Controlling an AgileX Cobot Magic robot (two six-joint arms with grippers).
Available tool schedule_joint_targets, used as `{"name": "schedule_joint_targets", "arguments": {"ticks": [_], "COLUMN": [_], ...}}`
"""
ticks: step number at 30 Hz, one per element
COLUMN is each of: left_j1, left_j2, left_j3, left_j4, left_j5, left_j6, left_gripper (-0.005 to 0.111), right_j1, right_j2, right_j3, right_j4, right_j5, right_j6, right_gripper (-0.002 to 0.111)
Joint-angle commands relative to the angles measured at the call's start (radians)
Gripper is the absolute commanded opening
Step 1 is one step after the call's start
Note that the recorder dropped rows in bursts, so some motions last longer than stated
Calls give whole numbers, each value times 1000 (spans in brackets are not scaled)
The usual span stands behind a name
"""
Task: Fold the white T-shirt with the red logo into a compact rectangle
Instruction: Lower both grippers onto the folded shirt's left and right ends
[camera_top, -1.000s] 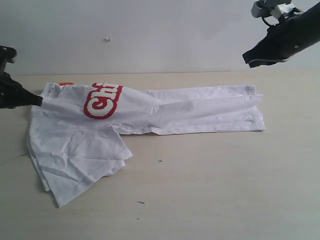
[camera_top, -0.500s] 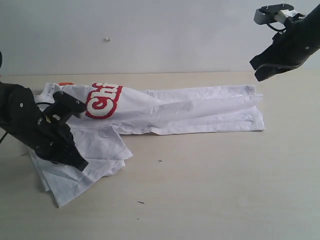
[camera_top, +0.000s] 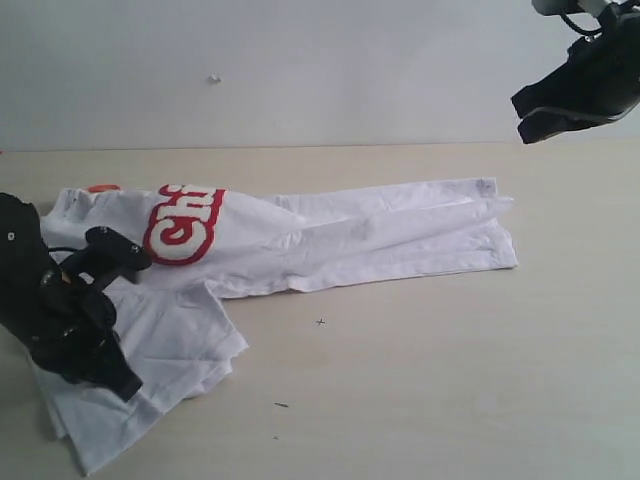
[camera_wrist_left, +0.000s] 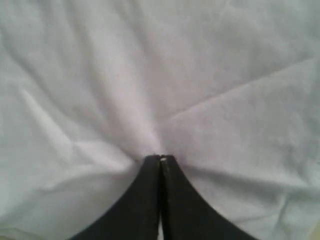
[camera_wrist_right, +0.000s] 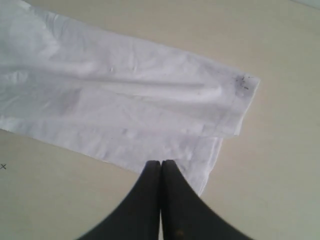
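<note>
Creases radiate through the white T-shirt (camera_top: 380, 235) from the pressing left fingers (camera_wrist_left: 146, 202), red logo (camera_top: 180, 225) half-showing; right fingers (camera_wrist_right: 149, 200) closed, empty.

In the exterior view we look slightly down on the whole white T-shirt (camera_top: 380, 235); our left wrist view sits very close over its cloth; our right wrist view, higher up, shares the shirt's hem end with the exterior.

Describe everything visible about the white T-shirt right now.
The white T-shirt is thin, wrinkled cloth lying flat on the pale table. It is folded lengthwise into a long band, with a layered flap spread toward the camera. Its red logo shows partly, with an orange tag near it. The closed left end effector presses on puckered fabric on the flap.
</note>
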Motion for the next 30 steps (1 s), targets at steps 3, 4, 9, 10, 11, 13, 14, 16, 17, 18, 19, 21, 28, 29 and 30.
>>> {"name": "schedule_joint_targets", "arguments": {"ticks": [3,4,9,10,11,13,14,16,17,18,19,21,28,29,30], "left_j1": [-2,-2,-2,-2,-2,-2,-2,-2,-2,-2,-2,-2,-2,-2,-2], "left_j2": [-53,-64,-193,-214,-234,-239,-231,-190,-161,-128,-93,-35,122,136,148], "left_j3": [27,21,-27,-30,-30,-30,-30,-39,-52,-72,-94,-135,-284,-302,-318], "left_j4": [-1,2,5,-7,-31,-102,-138,-175,-173,-165,-164,-172,-200,-200,-197], "left_j5": [351,374,222,128,24,-153,-205,-282,-288,-288,-280,-275,-275,-275,-275], "left_j6": [83,98,92,89,89,89,89,93,93,95,97,97,93,93,96], "left_gripper": [0,0,0,0,0,0,0,0,0,0,0,0,0,0,0], "right_j1": [0,0,0,0,7,23,32,60,74,89,102,123,145,145,145], "right_j2": [-11,-2,105,124,145,183,196,225,241,258,275,309,417,431,445], "right_j3": [62,80,124,119,114,89,78,52,44,34,24,5,-19,-19,-19], "right_j4": [36,48,47,47,47,40,40,40,40,40,35,10,-67,-67,-69], "right_j5": [-13,-22,-50,-47,-42,-26,-21,-1,6,10,8,-6,-200,-229,-260], "right_j6": [1,1,-24,-29,-39,-53,-61,-85,-99,-113,-115,-115,-103,-100,-89], "right_gripper": [0,0,0,0,0,0,0,0,0,0,0,0,0,0,0]}}
